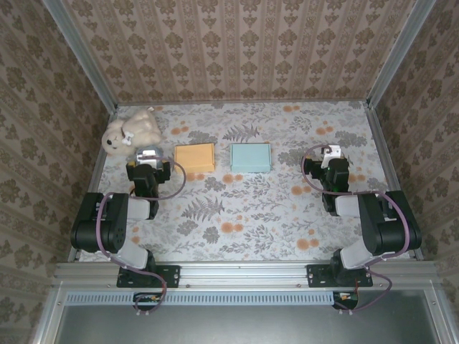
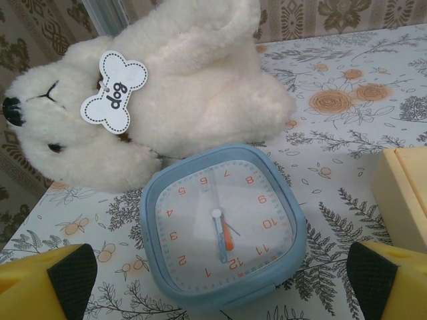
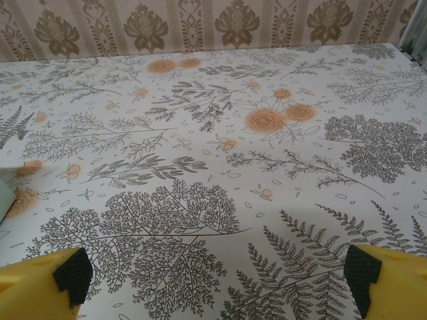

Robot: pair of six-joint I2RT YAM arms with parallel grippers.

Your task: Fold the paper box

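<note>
A white plush dog [image 1: 133, 131] lies in the far-left corner of the bench [image 1: 272, 215]. A blue square alarm clock [image 2: 223, 227] rests against it, below the left gripper [image 2: 220, 275]. The yellow paper box [image 1: 195, 158] lies just at that gripper's 3 o'clock, with the pale blue paper box [image 1: 251, 157] near it, further right. The left fingers [image 2: 67, 277] are spread wide, grasping nothing. The right gripper [image 3: 217, 273] hangs over bare bench, well apart at the blue box's 3 o'clock, its fingers [image 3: 70, 272] released and empty.
</note>
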